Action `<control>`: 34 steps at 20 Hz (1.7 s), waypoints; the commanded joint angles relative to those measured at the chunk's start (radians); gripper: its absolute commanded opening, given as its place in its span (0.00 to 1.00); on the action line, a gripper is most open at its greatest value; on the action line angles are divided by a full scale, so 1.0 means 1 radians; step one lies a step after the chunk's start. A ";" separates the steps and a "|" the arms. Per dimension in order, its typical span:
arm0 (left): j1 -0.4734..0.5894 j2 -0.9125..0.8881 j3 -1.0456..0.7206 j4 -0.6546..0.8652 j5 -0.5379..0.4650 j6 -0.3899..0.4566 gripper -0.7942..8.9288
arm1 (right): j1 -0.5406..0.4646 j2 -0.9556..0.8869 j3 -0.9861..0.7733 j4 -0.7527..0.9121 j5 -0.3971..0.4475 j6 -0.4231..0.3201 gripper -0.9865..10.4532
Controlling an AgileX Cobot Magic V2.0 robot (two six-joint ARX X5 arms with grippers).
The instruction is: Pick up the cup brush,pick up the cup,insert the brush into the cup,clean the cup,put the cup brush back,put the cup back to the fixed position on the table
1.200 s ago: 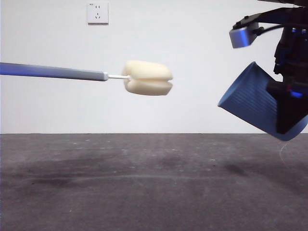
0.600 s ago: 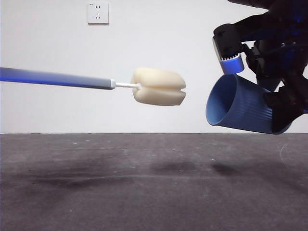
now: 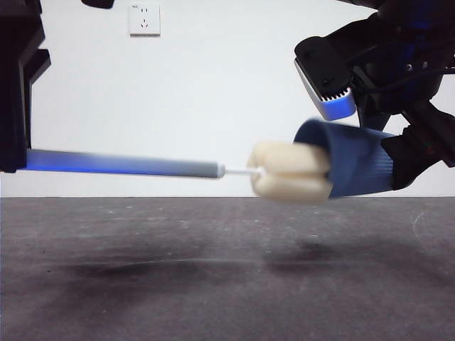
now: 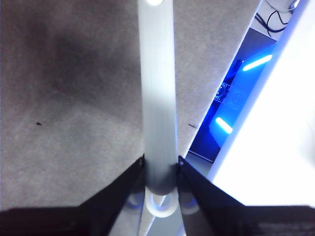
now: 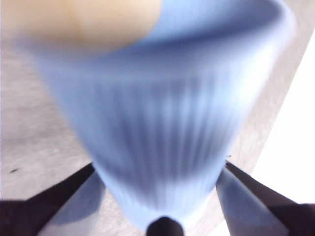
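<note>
Since the earlier frame the cup brush [image 3: 213,169] has travelled right and dropped lower, and the cup [image 3: 353,160] has tipped onto its side, so the sponge head now sits at the cup's mouth, both in the air above the worktop [image 3: 178,284]. With the left tool [image 4: 160,169] clamped on the brush's handle and the right tool [image 5: 162,196] clamped on the cup's base end, a skewed push could catch the sponge on the rim and pry the cup loose. Below lies dark grey, scuffed matte worktop, with a white wall and wall socket [image 3: 144,19] at the far side.
</note>
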State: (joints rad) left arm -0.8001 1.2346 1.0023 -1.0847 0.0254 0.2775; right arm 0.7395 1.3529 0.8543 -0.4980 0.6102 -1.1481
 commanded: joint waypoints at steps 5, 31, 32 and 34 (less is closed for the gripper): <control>-0.003 0.000 0.001 0.005 -0.033 0.012 0.07 | 0.028 0.007 0.003 -0.019 0.026 -0.063 0.07; -0.008 0.010 0.001 0.206 0.059 0.010 0.07 | 0.105 0.007 0.003 -0.029 -0.064 -0.003 0.07; -0.008 0.018 0.001 0.221 0.059 0.007 0.07 | 0.112 0.008 0.003 -0.026 -0.065 0.008 0.07; -0.011 0.024 0.001 0.244 0.062 -0.002 0.07 | 0.121 0.009 0.003 -0.024 -0.071 0.019 0.07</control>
State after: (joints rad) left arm -0.8062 1.2568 1.0023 -0.8738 0.0769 0.2867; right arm 0.8520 1.3529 0.8543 -0.5316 0.5518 -1.1545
